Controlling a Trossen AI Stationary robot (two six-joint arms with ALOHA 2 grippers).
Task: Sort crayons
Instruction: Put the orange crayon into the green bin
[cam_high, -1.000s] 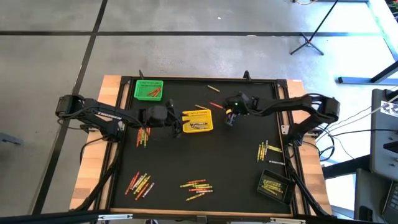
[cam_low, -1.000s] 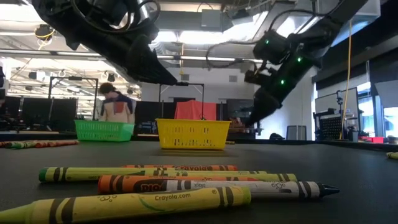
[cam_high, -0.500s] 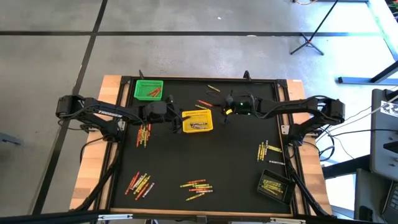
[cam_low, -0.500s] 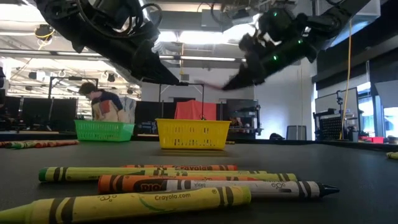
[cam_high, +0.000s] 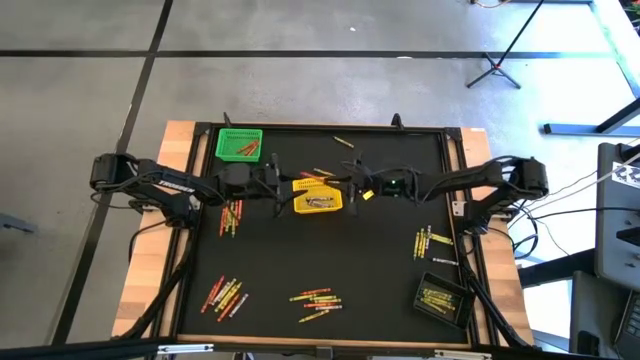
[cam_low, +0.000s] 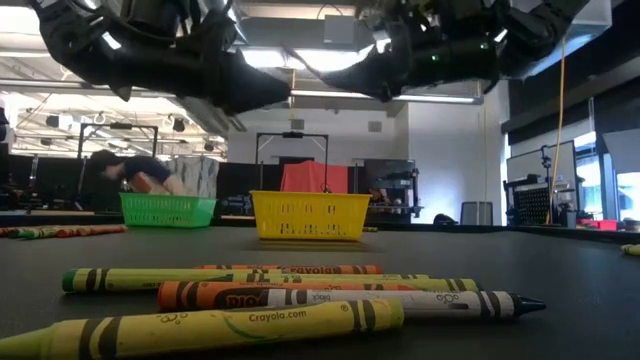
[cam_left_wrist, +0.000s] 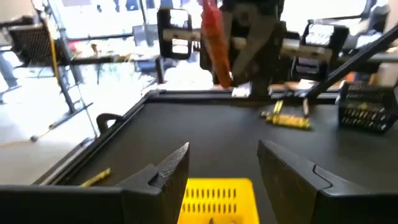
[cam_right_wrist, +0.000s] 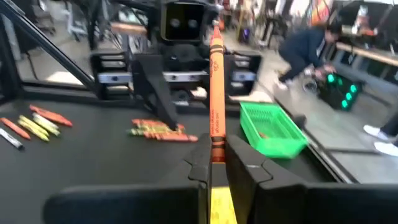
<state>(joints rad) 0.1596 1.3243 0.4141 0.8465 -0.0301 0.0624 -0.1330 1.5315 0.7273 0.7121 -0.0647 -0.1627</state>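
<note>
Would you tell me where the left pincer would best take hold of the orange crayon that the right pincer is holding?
Probably the free tip half of the orange crayon, approached head-on with a finger on either side. The right pincer clamps its other end, so only that half stands clear, facing the open left pincer.

In the low view, at the near edge of the table (cam_low: 590, 290), the yellow crayon (cam_low: 200, 328) carries the printed text "Crayola.com" on its wrapper. The orange crayon (cam_low: 230, 296) just behind it shows part of a dark logo, not readable in full. "Crayola" can also be read on a crayon further back.
</note>
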